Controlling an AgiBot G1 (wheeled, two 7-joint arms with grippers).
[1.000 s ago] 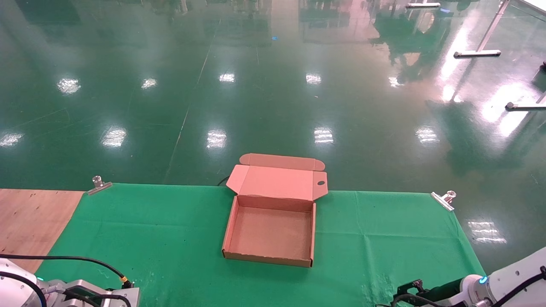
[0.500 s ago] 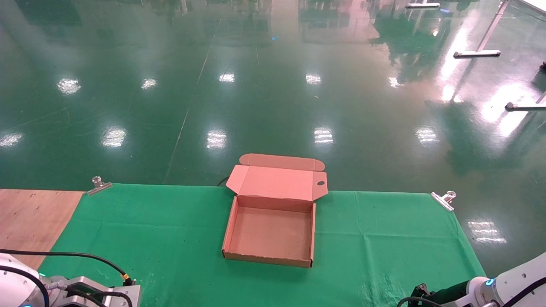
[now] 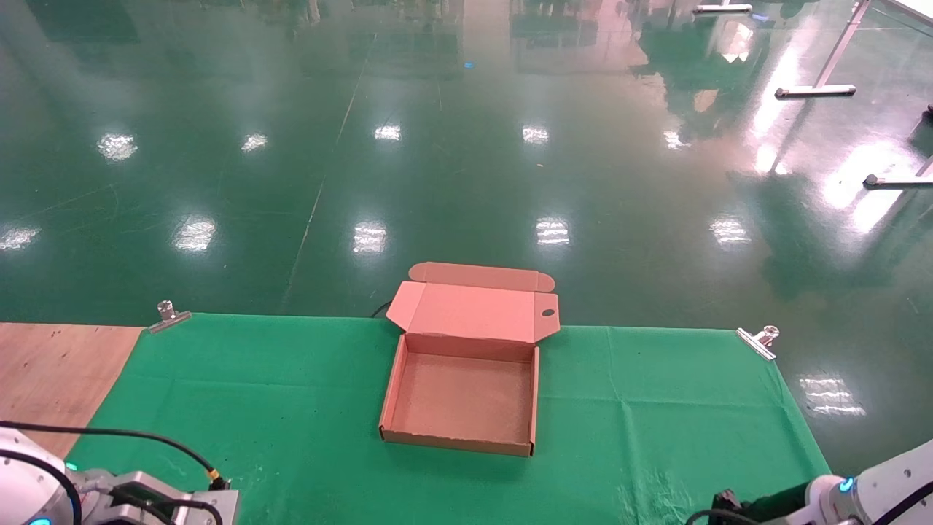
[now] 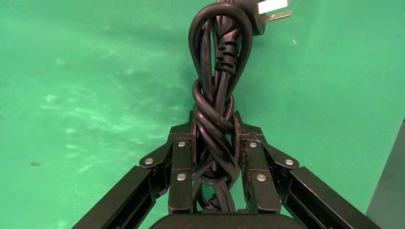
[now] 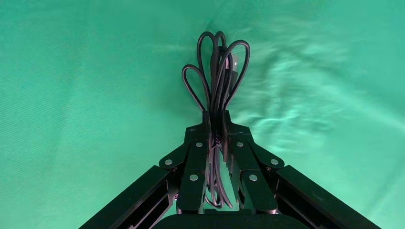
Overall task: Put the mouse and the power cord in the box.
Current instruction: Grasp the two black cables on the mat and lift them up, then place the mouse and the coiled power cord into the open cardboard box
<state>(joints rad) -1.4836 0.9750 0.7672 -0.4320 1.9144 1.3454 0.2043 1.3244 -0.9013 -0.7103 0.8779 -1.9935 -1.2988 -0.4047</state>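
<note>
Left claw (image 4: 213,143) pinching power cord (image 4: 215,95), hidden from head

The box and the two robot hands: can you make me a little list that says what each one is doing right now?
box: open cardboard box in the middle of the green cloth, lid folded back, nothing inside
left gripper: left gripper shut on the power cord, a thick twisted black bundle with a plug at the far end
right gripper: right gripper shut on a bundle of thin black cable loops
mouse: its body is not visible in any view
arms: both low at the near edge of the table
</note>
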